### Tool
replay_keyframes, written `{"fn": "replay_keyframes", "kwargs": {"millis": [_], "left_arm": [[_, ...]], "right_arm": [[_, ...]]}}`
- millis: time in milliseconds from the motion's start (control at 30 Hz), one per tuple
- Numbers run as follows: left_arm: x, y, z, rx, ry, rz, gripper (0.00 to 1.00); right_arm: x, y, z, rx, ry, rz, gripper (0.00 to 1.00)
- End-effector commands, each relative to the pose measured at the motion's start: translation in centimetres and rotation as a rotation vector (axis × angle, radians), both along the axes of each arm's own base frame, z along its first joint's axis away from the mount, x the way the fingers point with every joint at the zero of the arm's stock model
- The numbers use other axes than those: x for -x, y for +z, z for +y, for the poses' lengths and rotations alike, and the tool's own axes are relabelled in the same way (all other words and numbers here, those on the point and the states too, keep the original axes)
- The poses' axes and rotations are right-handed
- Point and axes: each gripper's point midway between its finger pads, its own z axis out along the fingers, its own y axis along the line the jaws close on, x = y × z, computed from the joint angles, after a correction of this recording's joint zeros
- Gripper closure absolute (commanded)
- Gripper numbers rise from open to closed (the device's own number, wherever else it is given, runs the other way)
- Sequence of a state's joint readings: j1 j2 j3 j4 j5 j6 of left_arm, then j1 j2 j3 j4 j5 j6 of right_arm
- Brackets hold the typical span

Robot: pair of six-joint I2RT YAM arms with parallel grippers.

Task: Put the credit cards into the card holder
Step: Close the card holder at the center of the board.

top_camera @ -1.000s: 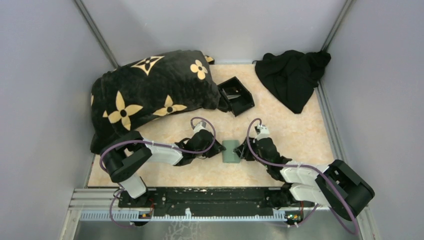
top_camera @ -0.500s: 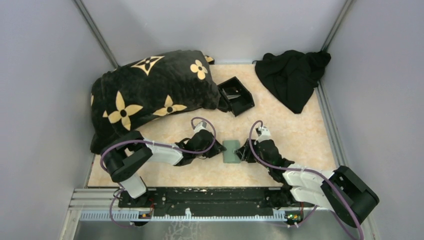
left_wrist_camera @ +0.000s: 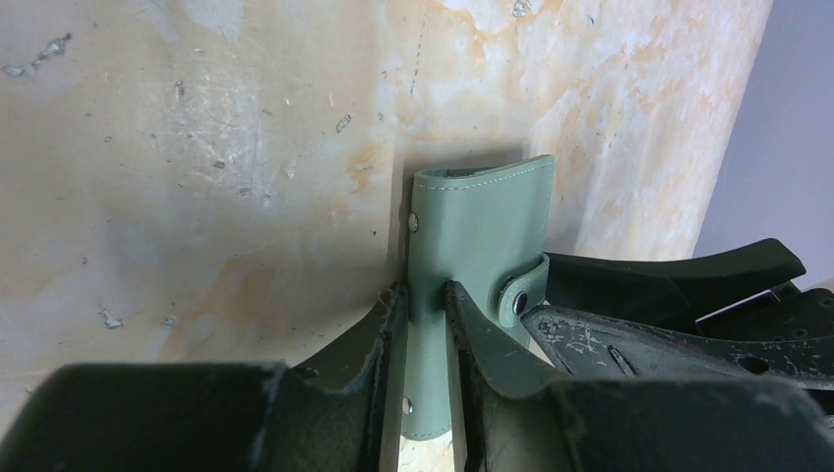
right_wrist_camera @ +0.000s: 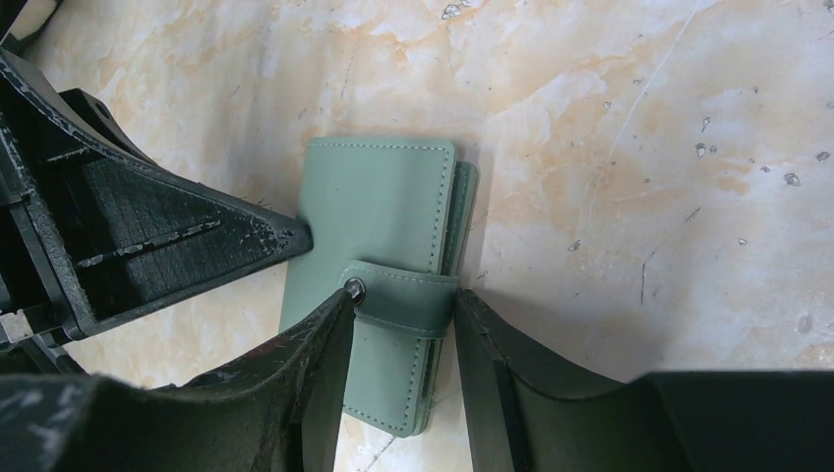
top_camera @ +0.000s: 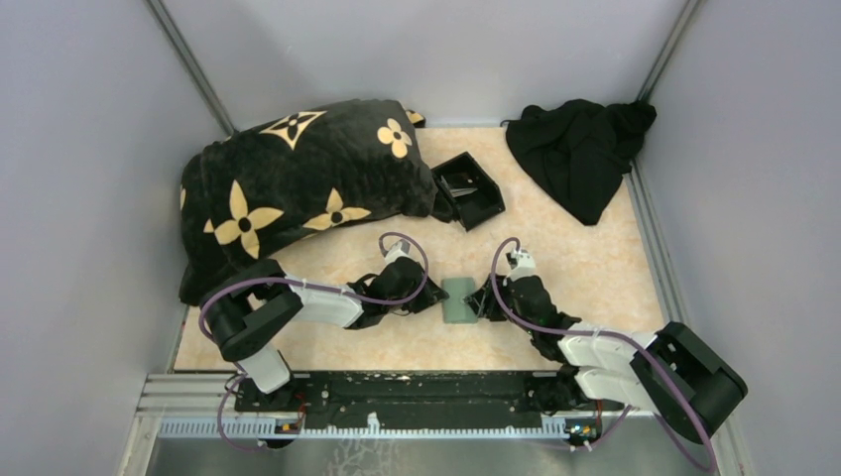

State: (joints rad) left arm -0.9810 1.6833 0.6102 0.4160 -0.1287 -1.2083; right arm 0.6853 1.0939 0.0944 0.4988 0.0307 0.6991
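The sage-green card holder (top_camera: 458, 299) lies flat on the table between both grippers, its snap strap (right_wrist_camera: 408, 300) fastened. My left gripper (left_wrist_camera: 425, 290) is shut on the holder's left edge (left_wrist_camera: 477, 226), one finger on each side of the thin leather. My right gripper (right_wrist_camera: 401, 295) comes from the right. Its jaws press on both ends of the strap, one fingertip at the snap stud and the other against the holder's right edge. I cannot make out any credit cards. A pale shape lies inside the black box, too small to tell.
A black open-topped box (top_camera: 468, 188) stands behind the holder. A black pillow with gold flowers (top_camera: 298, 178) fills the back left. Crumpled black cloth (top_camera: 580, 154) lies at the back right. Grey walls enclose the marbled table (top_camera: 595, 268).
The right arm's rear links shifted slightly out and back. Both grippers and the card holder stay where they were.
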Motion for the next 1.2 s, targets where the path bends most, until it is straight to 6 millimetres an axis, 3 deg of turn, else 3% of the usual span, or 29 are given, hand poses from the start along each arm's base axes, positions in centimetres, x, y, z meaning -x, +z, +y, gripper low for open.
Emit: {"fn": "replay_keyframes", "kwargs": {"millis": [0,1167], "left_arm": [[2.4,-4.5,2.7,-0.155,-0.034,0.098,0.73],[2.3,-4.4,2.5,-0.156,-0.036,0.096,0.75]], "right_arm": [[1.5,-2.7,-1.1,0.096,0.014,0.081,0.57],[1.8,-4.0,-0.2,0.149,0.056,0.122,0.57]]}}
